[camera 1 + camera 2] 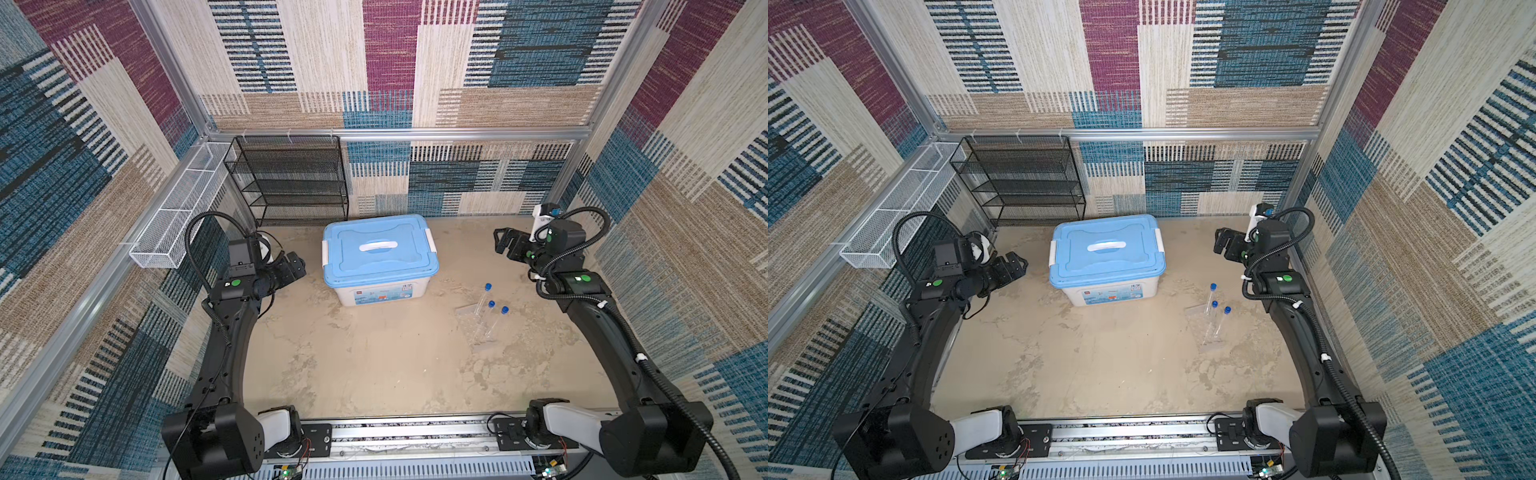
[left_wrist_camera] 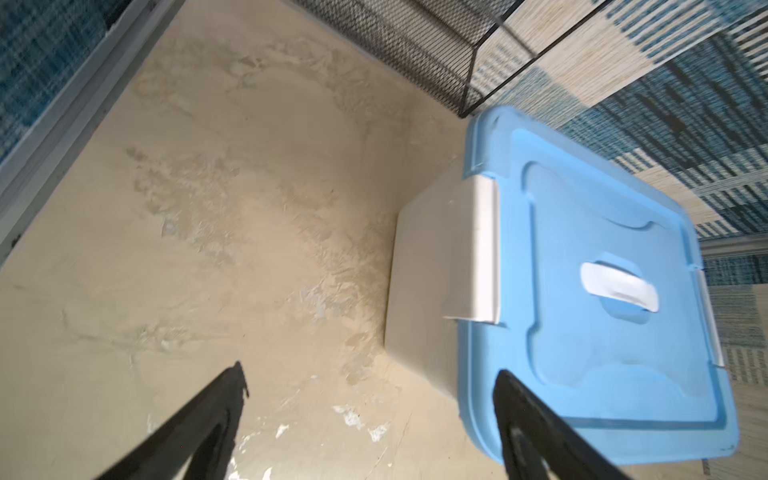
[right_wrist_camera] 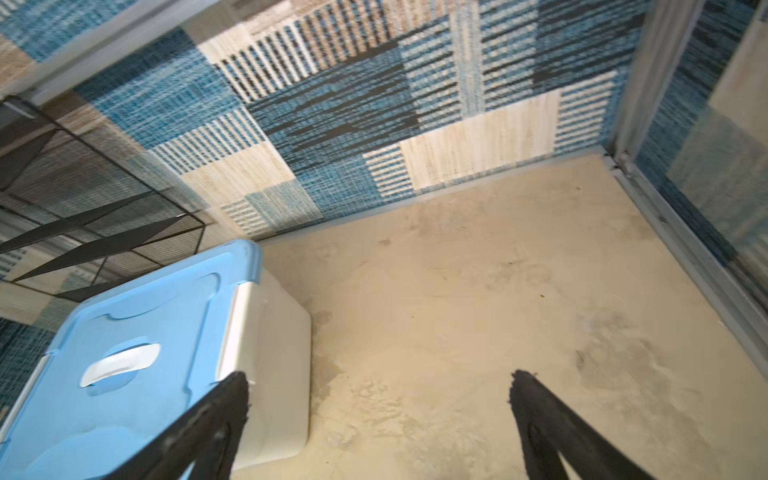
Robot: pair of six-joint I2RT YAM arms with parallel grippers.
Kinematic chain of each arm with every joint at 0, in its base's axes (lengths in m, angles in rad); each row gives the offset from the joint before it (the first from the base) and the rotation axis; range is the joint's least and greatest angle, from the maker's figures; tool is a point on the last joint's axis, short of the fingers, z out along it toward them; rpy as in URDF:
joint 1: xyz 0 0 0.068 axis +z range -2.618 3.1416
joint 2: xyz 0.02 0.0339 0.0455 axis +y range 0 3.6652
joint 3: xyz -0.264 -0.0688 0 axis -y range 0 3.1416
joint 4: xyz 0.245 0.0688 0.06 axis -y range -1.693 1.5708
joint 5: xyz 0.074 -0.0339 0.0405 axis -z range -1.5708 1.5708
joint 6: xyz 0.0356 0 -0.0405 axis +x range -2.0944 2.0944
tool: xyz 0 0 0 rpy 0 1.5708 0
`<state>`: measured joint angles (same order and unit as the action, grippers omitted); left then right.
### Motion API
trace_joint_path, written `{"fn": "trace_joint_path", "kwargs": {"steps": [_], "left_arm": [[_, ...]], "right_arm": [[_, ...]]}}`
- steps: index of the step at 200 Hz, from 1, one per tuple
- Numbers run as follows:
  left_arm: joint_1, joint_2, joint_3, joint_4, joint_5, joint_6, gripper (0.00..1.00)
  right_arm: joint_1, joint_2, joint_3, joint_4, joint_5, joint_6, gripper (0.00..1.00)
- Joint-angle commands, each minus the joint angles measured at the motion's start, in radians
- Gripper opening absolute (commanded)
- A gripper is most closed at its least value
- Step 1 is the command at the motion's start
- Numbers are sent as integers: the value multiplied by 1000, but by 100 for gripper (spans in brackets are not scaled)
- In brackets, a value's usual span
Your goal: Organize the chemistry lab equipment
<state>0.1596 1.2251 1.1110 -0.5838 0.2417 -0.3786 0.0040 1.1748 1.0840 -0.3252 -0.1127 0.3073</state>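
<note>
Three long clear blue-capped tubes point(image 1: 491, 304) point(image 1: 1214, 304) lean in a clear tube rack point(image 1: 483, 343) point(image 1: 1210, 344) on the tan floor at the right in both top views. My left gripper point(image 1: 297, 266) point(image 1: 1016, 263) point(image 2: 370, 370) hovers open and empty left of the tub. To the tub's right, behind the tubes, my right gripper point(image 1: 503, 243) point(image 1: 1223, 243) point(image 3: 379, 377) also stands open and empty. The wrist views show only floor and tub between the fingers. No tweezers, dropper, rod or dish is in view.
A white tub with a blue lid point(image 1: 395, 262) point(image 1: 1121, 266) point(image 2: 602, 216) point(image 3: 137, 316), latched shut, stands mid-back. A black wire-mesh shelf point(image 1: 291, 178) point(image 1: 1021, 178) stands against the back wall. A white mesh basket point(image 1: 178, 216) point(image 1: 892, 220) hangs on the left wall.
</note>
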Motion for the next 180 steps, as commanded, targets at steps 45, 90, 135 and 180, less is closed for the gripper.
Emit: {"fn": "trace_joint_path", "kwargs": {"steps": [45,90,135,180], "left_arm": [[15,-52,-173,115,-188,-31,98],[2,-47,-260,280,-353,-32,100],[-131,-41,-433,616,-576,174,100],[-182,51,-522,855,-572,297,99]], "right_arm": [[-108,-84,-211,156,65,-24,99],[-203,13,-324,296,84,-17,99],[-206,106,-449,530,-17,-102,99],[-204,175,-558,775,33,-156,99]]}}
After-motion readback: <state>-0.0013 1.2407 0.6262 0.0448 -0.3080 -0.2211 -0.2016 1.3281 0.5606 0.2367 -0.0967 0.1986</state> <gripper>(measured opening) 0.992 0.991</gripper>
